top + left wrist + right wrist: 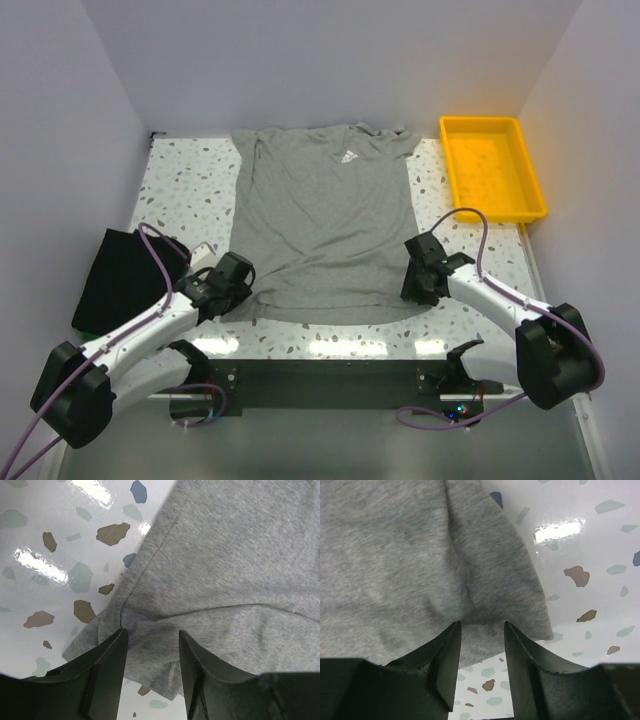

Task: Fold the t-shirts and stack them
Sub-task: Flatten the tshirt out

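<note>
Top view: a grey shirt (325, 230) lies spread flat on the speckled bench (180, 190), collar toward the far wall, white chest logo up, hem toward the arms. A folded black shirt (120, 280) lies at the bench's left edge, apart from the grey one. A yellow tray (492, 165) sits at the far right corner, just beside the grey shirt's sleeve. The left end effector (240, 283) is at the hem's left corner and the right end effector (414, 288) at its right corner, each low over the cloth.

Left wrist view: the left end effector (152, 632) stands partway open, its two dark fingers (107, 670) either side of a clear gap. Grey shirt (225, 570) fills the right of the frame. Its side edge runs diagonally across the bench (45, 540), and the stitched hem corner lies in the gap between the fingers. A soft crease runs toward the fingertips. No cloth appears pinched.

Right wrist view: the right end effector (482, 625) is likewise partway open, fingers (445, 665) apart. The grey shirt (395, 555) covers the left of the frame, with its corner lying just beyond the fingertips. Bare bench (590, 540) shows to the right and through the gap. Nothing looks gripped.
</note>
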`<state>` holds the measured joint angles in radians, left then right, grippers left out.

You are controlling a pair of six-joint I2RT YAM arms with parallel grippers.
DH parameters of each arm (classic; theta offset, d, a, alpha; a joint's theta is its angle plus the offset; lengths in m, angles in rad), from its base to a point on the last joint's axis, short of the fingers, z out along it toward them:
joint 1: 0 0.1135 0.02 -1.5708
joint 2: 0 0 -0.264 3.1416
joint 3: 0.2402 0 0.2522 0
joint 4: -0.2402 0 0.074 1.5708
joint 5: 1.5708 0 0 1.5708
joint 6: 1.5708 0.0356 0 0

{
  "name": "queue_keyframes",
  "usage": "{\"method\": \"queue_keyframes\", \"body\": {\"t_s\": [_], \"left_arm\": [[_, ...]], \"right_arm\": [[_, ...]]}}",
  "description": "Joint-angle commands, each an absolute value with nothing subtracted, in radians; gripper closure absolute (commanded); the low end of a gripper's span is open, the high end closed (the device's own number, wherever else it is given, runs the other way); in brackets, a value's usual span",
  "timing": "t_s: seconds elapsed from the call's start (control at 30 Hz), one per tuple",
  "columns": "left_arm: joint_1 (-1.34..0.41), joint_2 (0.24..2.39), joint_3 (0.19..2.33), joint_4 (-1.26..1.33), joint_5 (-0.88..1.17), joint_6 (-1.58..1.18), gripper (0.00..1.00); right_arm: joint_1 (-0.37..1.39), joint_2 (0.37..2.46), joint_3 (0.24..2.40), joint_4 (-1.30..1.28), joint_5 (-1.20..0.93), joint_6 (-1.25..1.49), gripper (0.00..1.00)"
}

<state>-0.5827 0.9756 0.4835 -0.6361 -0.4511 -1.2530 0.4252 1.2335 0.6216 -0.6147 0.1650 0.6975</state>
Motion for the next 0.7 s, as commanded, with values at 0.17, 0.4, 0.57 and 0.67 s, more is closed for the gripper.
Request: {"method": "queue_keyframes", "body": {"t_s": [0.17, 0.4, 0.57, 0.67], "left_arm": [[-0.571, 1.014, 0.518, -0.635, -0.477, -1.241, 0.5], [-0.565, 1.017, 0.515, -0.669, -0.488, -1.284, 0.5], [-0.563, 1.02, 0.511, -0.673, -0.482, -1.298, 0.5], [-0.563, 1.011, 0.515, -0.683, -0.471, -1.299, 0.5]], "right_arm": [[0.425, 1.213, 0.56, -0.578, 0.227, 0.773, 0.86], [0.399, 1.053, 0.572, -0.708, 0.225, 0.81, 1.0], [0.353, 0.927, 0.592, -0.805, 0.207, 0.801, 1.0], [0.35, 0.897, 0.595, -0.839, 0.187, 0.814, 1.0]]}}
